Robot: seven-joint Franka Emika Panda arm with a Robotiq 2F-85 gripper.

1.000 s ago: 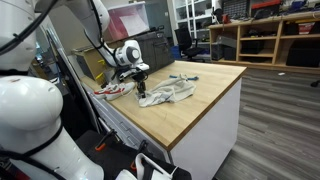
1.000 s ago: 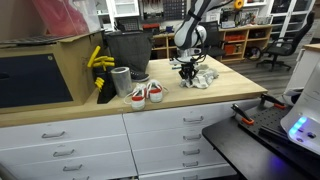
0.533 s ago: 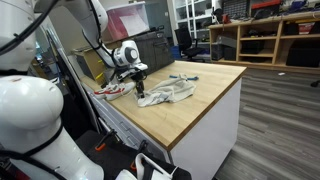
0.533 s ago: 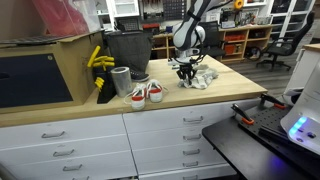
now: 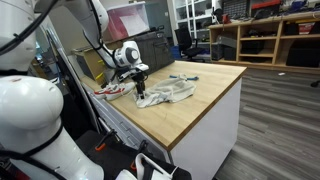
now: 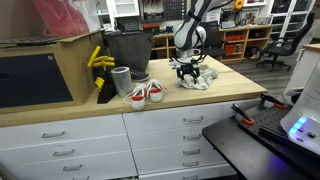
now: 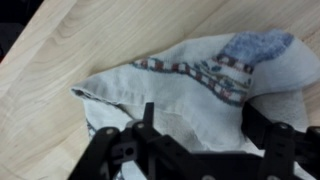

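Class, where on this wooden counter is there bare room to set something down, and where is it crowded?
Bare wood: the wide patch between the cloth and the end corner of the counter, and the strip between the cloth and the drawer-side edge. Crowded: around the sneakers, grey cup and black bin, and under the gripper over the cloth.

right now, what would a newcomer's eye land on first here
Most likely the end effector, which hangs with its jaws wide right over a crumpled grey cloth on the wooden countertop. In the wrist view the cloth shows a patterned band and a blue-grey patch. A pair of red and white sneakers sits apart from it, near the countertop's drawer-side edge.
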